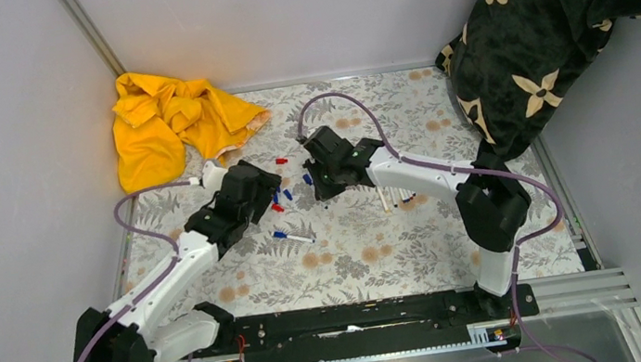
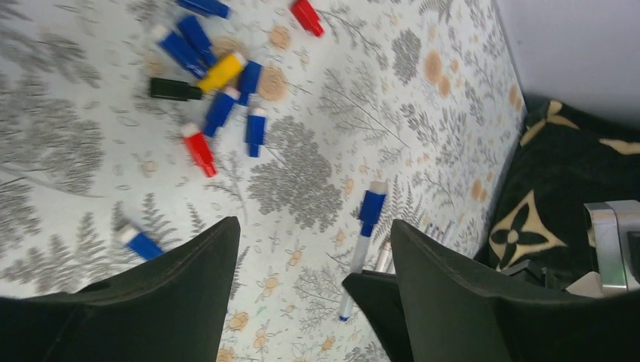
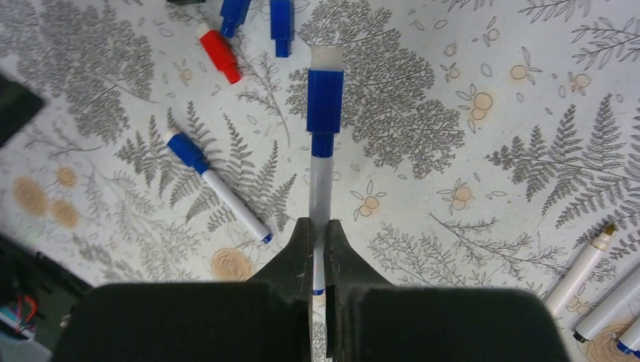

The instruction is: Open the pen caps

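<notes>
Item: capped pen, white barrel pinched between the closed fingers of the right gripper, apparently lifted off the floral table. Blue cap projecting free ahead of the fingertips, presumably presented this way to leave it exposed for the opposite arm to pull. Left gripper: jaws wide apart, nothing between them, aimed toward that cap, near but not touching. Right arm reaching inward over mid-table, wrist angled down and leftward. Left arm extended forward, wrist turned to meet it. Loose caps, blue, red and one black, scattered on the table beyond the left gripper. Second capped pen lying flat beside the held one. Uncapped pens grouped to the right, judged already done. Yellow cloth bunched in the far-left corner.
</notes>
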You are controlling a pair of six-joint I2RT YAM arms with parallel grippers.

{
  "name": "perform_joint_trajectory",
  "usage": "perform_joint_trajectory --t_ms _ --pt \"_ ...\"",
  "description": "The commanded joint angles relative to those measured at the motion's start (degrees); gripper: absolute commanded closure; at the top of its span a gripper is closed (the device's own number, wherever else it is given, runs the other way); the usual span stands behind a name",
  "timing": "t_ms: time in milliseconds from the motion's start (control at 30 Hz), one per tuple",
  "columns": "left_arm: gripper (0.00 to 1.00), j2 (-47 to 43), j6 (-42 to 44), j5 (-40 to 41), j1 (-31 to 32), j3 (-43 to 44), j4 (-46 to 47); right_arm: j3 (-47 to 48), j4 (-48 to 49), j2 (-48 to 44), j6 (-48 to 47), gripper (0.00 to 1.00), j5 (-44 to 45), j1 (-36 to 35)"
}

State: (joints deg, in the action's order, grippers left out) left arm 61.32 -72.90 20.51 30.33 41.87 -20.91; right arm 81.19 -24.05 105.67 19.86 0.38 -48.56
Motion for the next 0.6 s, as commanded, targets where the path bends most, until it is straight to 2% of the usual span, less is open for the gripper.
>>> perform_joint_trajectory --t_ms 0,300,567 --pt "0.21 4.48 3.10 -8.06 0.12 -0.32 14.15 -1.30 1.28 -3.68 0.73 1.00 -7.32 1.01" --pt "0.23 13.45 4.43 -16.20 0.35 1.36 22.64 -3.01 1.90 -6.44 0.84 1.00 -13.41 3.34" --pt "0.28 17.34 2.88 -19.04 0.39 0.40 27.39 -3.57 2.32 -7.67 1.28 1.00 -17.47 4.68"
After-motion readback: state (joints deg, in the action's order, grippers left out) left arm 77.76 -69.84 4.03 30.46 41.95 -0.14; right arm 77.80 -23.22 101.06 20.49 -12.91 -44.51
